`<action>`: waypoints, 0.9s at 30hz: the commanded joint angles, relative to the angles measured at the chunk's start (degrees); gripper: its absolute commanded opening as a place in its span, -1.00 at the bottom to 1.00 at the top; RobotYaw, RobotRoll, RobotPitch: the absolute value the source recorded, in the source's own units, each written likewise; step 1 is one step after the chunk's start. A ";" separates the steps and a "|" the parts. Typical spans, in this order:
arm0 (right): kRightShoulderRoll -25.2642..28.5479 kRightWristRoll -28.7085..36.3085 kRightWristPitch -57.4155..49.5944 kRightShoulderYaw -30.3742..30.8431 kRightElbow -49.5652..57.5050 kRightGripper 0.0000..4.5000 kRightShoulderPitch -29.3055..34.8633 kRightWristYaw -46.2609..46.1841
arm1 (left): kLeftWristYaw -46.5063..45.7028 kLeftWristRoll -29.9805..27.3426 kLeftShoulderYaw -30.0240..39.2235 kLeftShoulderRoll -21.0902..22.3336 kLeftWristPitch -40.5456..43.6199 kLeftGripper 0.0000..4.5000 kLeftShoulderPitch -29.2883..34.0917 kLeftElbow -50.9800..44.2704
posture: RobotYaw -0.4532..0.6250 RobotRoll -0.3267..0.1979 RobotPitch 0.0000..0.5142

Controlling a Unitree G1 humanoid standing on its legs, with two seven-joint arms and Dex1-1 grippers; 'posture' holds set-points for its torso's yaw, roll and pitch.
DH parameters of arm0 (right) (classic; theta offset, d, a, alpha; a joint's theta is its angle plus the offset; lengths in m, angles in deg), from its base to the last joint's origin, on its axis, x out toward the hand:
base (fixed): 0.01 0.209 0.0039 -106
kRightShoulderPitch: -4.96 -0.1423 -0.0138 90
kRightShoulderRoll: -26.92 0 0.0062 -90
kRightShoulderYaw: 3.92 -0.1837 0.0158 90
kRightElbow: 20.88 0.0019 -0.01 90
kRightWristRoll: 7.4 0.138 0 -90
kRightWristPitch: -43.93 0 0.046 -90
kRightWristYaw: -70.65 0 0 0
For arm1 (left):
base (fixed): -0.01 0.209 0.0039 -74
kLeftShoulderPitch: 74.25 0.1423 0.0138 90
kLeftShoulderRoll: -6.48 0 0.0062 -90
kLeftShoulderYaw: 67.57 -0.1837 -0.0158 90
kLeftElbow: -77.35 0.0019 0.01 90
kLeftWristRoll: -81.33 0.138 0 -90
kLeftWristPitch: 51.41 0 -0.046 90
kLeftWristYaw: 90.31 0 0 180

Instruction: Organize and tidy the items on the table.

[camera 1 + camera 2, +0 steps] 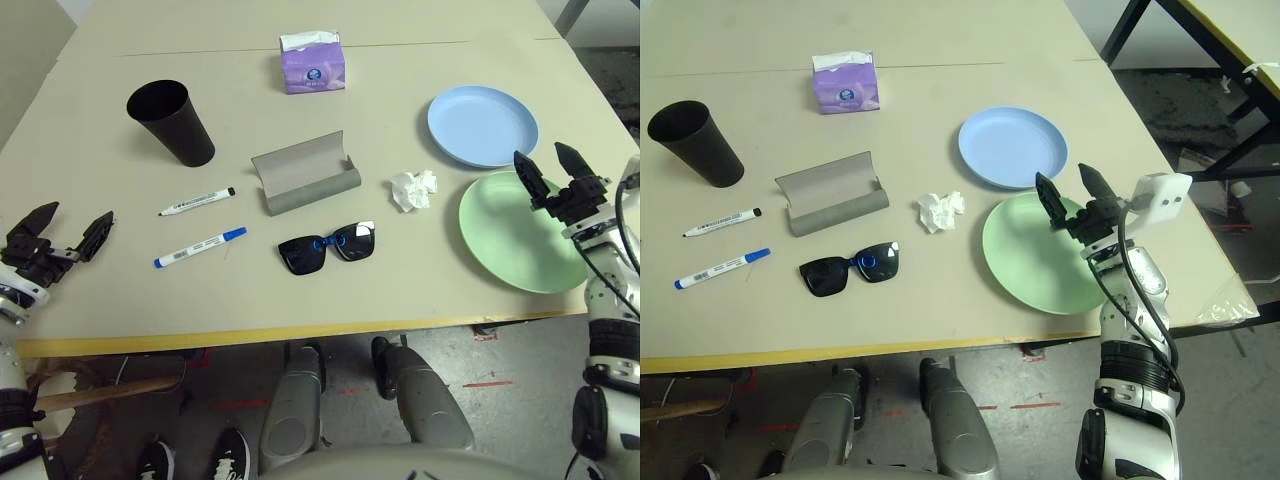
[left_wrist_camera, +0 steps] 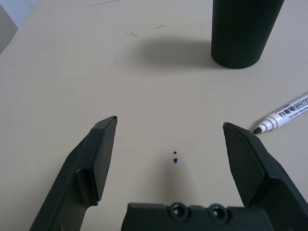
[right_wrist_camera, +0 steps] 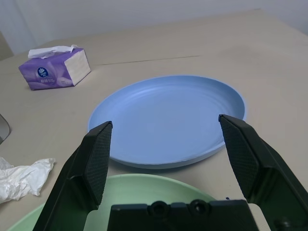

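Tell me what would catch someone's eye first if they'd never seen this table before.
Probably the two plates on the right side: the blue plate sits behind the green plate, with the open right hand hovering over the green one. Mid-table, the black sunglasses lie in front of the open grey glasses case. The tall black cup stands at the far left.

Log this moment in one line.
left gripper: open, empty | right gripper: open, over green plate | sunglasses: outside case
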 commanded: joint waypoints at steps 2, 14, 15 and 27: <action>0.42 0.43 0.32 -0.87 0.14 1.00 1.67 0.29 | 1.23 0.44 -0.78 0.51 -0.46 0.99 -0.73 0.18 | -0.21 0.25 0.06; 2.74 0.14 0.85 -1.65 -2.29 1.00 1.67 1.34 | 0.60 0.08 -0.77 -1.66 -0.17 0.99 -0.68 -0.68 | -0.27 0.25 0.04; 2.92 0.28 0.64 -1.83 -1.79 1.00 2.07 1.25 | 0.54 -0.07 -0.70 -1.79 -0.13 0.99 -1.01 -0.43 | -0.27 0.25 0.04; 4.68 0.78 -1.28 -2.17 -2.10 1.00 2.35 1.51 | -0.04 -1.18 0.53 -2.59 -0.68 0.99 -3.28 1.92 | -0.31 0.25 0.01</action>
